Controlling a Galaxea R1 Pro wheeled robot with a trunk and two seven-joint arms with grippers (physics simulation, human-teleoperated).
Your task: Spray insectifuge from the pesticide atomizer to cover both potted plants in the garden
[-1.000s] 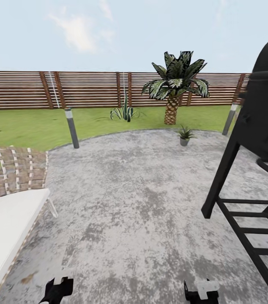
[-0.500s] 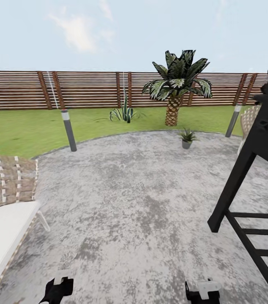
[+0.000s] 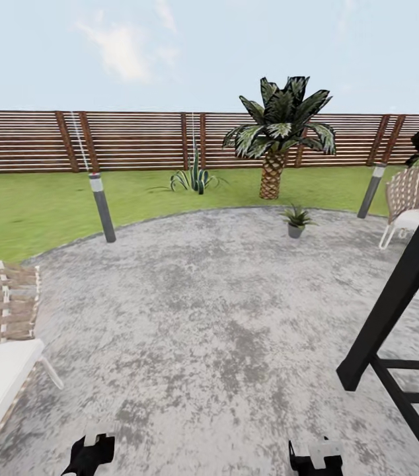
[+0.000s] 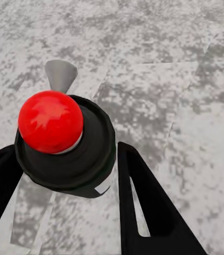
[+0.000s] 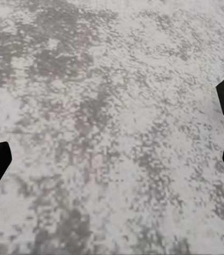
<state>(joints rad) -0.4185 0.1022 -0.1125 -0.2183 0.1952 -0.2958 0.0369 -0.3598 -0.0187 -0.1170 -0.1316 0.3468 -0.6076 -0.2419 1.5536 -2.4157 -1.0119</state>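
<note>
A: Pesticide atomizer (image 4: 64,141), item one: where was it logged?

B: Held between the fingers (image 4: 144,207) of the left gripper (image 4: 64,175), which were closed against its dark collar. Red top and pale spray head faced the wrist camera, so its long axis ran along the gripper's fingers, toward the paved patio (image 3: 223,317) beyond it.

A: Right gripper (image 5: 112,143)?

B: Spread wide, nothing in it, only patio paving beyond its fingertips. In the head view both grippers sat low, the left gripper (image 3: 90,455) and the right (image 3: 315,456).

A: Item two, the potted plants?

B: One potted plant (image 3: 295,220) entered: a small green rosette in a grey pot, well ahead of both grippers, at the patio's far rim, just before the palm (image 3: 277,132). It lay forward and toward the right-gripper side. A second plant was not made out.

A: Relation governing the next move?

B: Judged: the plant stood well apart from the loaded left gripper, ahead and across to the right. The base would need to close in, then the spray head be aimed at the leaves.

A: Obstacles?

B: Black frame (image 3: 394,311) beside the right gripper; woven chair (image 3: 1,330) off the left gripper's outer side.
</note>
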